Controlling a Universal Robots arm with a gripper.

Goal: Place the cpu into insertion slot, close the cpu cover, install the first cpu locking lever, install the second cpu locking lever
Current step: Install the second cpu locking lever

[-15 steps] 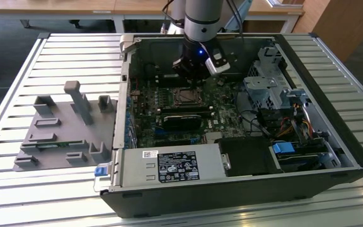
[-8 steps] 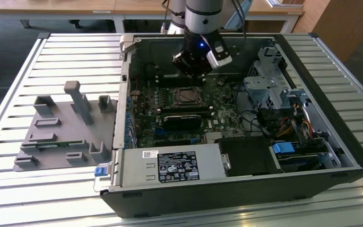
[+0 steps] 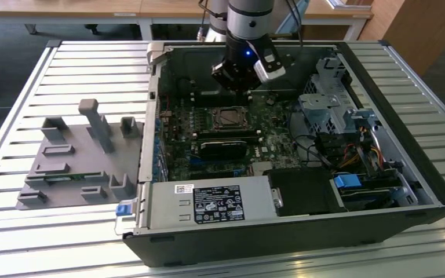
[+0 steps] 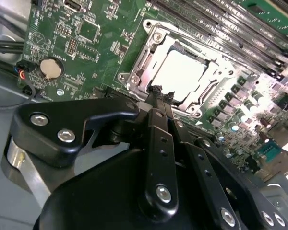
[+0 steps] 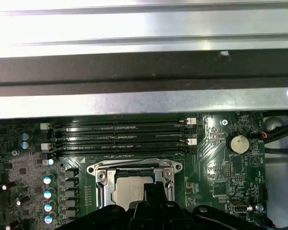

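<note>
Lab or workshop: open computer case (image 3: 284, 226) on slatted aluminium bench (image 3: 21, 231).

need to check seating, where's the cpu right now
The cpu sits in the insertion slot under the cpu cover, beside the memory slots, with the gripper just above.

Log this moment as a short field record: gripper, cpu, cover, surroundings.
gripper: gripper shut, fingertips together at the edge of the cpu cover
cpu: cpu lies flat in the insertion slot, pale top exposed
cover: frame lies down around the chip in both wrist views
surroundings: memory slots beside the socket; coin cell on the board
</note>
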